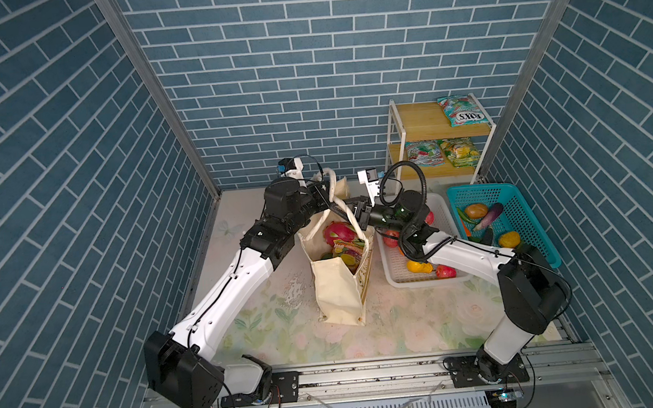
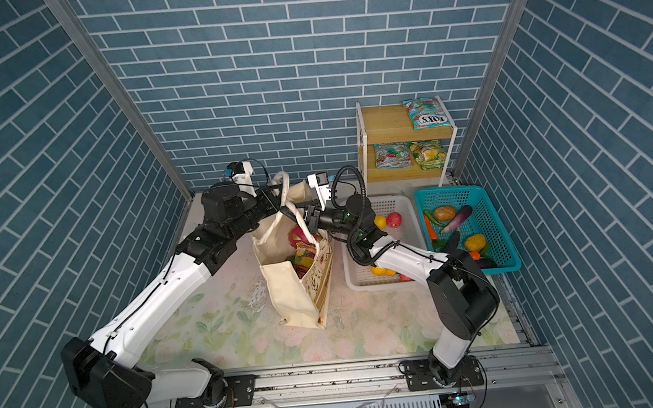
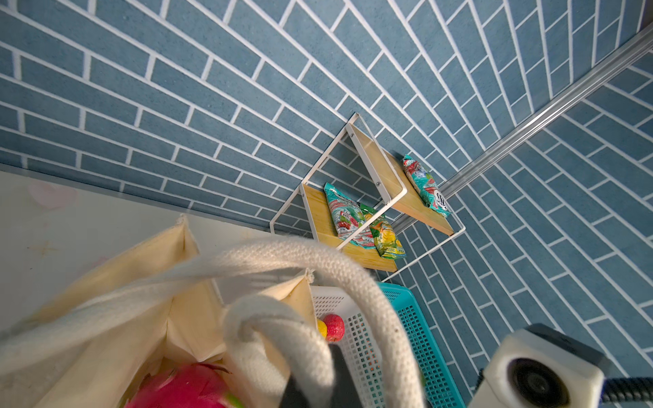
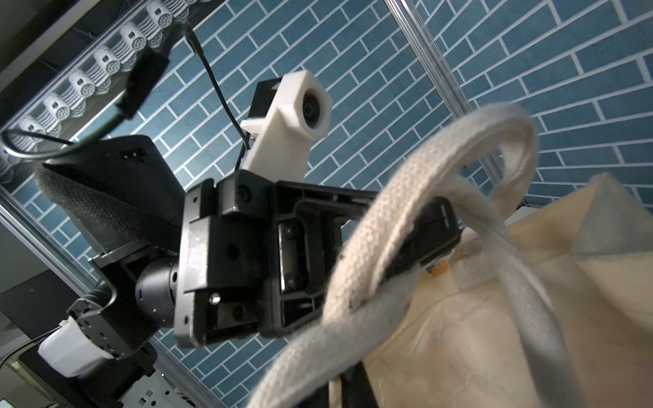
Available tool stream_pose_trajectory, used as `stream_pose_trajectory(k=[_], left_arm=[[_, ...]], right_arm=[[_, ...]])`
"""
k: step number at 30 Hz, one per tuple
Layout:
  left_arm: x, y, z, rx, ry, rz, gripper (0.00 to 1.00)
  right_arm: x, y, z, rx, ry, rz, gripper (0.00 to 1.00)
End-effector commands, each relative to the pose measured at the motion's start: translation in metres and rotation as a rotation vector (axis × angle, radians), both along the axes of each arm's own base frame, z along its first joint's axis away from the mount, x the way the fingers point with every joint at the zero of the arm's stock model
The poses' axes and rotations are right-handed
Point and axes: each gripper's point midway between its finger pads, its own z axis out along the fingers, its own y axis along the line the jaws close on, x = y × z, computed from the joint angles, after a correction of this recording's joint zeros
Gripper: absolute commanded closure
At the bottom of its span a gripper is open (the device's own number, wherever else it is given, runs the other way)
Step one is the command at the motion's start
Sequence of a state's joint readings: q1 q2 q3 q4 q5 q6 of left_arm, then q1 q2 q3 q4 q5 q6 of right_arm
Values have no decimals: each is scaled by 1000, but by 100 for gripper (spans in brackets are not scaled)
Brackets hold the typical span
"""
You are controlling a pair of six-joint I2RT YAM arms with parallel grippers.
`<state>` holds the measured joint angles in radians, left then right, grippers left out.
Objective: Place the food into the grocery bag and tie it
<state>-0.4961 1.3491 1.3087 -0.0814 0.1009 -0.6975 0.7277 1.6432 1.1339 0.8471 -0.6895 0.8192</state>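
Observation:
The cream grocery bag (image 1: 337,288) (image 2: 290,291) stands open at mid-table. Inside lie a pink dragon fruit (image 1: 338,231) (image 3: 183,388) and a colourful snack packet (image 1: 347,248). Both white rope handles (image 1: 330,180) are drawn up above its mouth. My left gripper (image 1: 325,199) (image 2: 277,201) (image 4: 434,229) is shut on a handle there, and the rope loops over its dark finger (image 3: 337,374). Facing it from the right, my right gripper (image 1: 347,208) (image 2: 297,211) is shut on the rope handle (image 4: 353,318), which crosses its finger (image 4: 353,388).
A white basket (image 1: 446,207) right of the bag holds red and yellow fruit (image 1: 419,266). Beyond it a teal basket (image 1: 532,212) holds vegetables. A wooden shelf (image 1: 418,124) at the back right carries FOX'S packets (image 1: 463,110). Brick walls close in on three sides.

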Motion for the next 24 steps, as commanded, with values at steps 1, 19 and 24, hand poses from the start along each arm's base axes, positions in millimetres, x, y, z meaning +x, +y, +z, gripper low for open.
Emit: stream_pose_trajectory(k=[1, 19, 24], left_arm=[[8, 10, -2, 61, 8, 34, 100], [-16, 54, 46, 35, -65, 85, 100], [-25, 71, 41, 37, -41, 102, 100]], right_arm=[[-34, 0, 5, -92, -130, 52, 100], [-17, -27, -47, -467, -209, -125, 100], [-16, -38, -33, -451, -257, -189, 100]])
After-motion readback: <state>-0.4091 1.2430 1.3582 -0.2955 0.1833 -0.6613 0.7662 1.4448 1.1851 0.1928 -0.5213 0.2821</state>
